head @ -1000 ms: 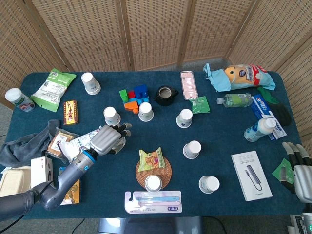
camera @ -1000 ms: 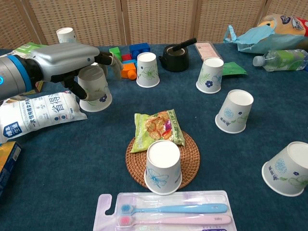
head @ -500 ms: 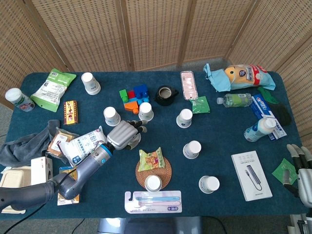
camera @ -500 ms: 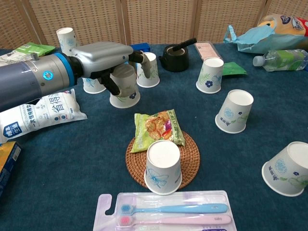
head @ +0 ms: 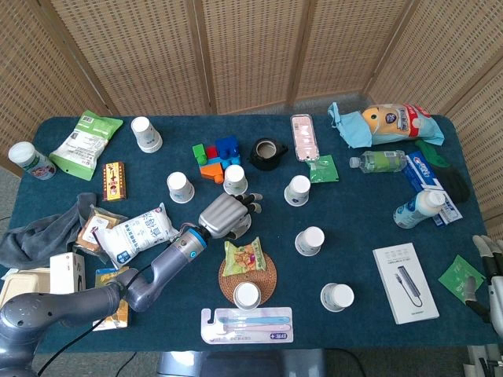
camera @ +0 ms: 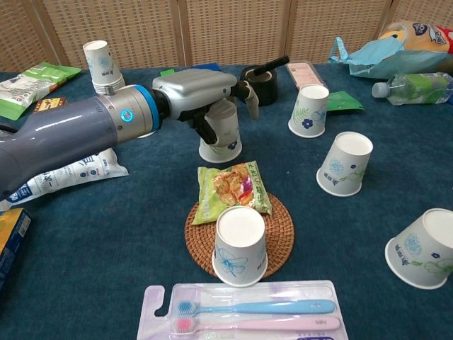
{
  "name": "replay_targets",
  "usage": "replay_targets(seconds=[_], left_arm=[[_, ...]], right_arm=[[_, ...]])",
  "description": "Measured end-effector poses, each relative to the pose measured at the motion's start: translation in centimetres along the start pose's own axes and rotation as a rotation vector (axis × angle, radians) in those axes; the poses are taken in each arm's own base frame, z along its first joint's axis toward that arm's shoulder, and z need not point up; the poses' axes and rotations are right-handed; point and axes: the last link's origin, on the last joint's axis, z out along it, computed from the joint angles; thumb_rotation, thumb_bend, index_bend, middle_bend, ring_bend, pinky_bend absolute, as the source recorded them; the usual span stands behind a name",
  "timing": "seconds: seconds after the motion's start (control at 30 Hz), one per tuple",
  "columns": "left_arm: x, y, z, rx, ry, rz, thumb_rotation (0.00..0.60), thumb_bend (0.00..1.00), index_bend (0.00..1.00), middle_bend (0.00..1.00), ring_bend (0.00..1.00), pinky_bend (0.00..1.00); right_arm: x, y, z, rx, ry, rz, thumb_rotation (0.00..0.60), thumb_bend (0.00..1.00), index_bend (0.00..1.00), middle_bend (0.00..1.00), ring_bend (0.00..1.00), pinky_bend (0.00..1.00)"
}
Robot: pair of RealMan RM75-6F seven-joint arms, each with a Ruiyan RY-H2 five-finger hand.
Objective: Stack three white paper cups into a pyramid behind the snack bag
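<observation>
Left arm stretches low across the desk (camera: 106, 234), forearm near level, left hand (camera: 202, 91) palm-down, fingers wrapped over an upside-down paper cup (camera: 221, 138) whose rim hangs just above the cloth. The snack bag (camera: 231, 190) lies just in front of that hand. Right hand (head: 489, 271) sits at the desk's edge, fingers apart, holding nothing.

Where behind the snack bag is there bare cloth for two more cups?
Bare cloth lies right of the left hand and its cup, behind the snack bag, up to the tilted cup. Crowded further back: kettle, blocks.
</observation>
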Motion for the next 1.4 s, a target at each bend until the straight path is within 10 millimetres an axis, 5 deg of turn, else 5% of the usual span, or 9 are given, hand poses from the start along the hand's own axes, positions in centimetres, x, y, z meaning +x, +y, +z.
replay_targets(seconds=[0.17,0.37,0.57,0.83,1.13,1.4], left_arm=[[-0.8,0.6,1.1,-0.010,-0.009,-0.010,0.600,0.42,0.26,0.17,0.29,0.52],[-1.7,0.8,1.6,-0.021,-0.070,-0.002,0.600,0.42,0.00,0.00,0.01,0.25],[-1.4,0.8,1.7,-0.026,-0.088,-0.012,0.600,0.43,0.00,0.00,0.00,0.05],[0.6,0.3,0.6,-0.039,-0.063,-0.007,0.600,0.43,0.00,0.00,0.00,0.04],[4.7,-1.2,-3.8,-0.018,0.003,0.032,0.600,0.43,0.00,0.00,0.00,0.05],[9.1,-3.4,-11.2,0.081,-0.008,0.063,0.600,0.43,0.00,0.00,0.00,0.04]], right_arm=[[0.2,0.2,-0.3,-0.015,0.011,0.003,0.529,0.67,0.06,0.12,0.08,0.27],[0.1,0.2,-0.5,-0.026,0.003,0.014,0.528,0.67,0.04,0.12,0.08,0.27],[0.2,-0.1,-0.2,-0.014,-0.013,0.028,0.529,0.68,0.03,0.12,0.06,0.27],[0.2,-0.6,0.7,0.014,-0.055,0.031,0.532,0.67,0.02,0.09,0.03,0.27],[-0.3,-1.9,3.4,0.089,-0.148,0.051,0.529,0.67,0.02,0.09,0.00,0.27],[-0.8,-4.7,6.3,0.206,-0.259,0.065,0.529,0.62,0.01,0.08,0.00,0.27]])
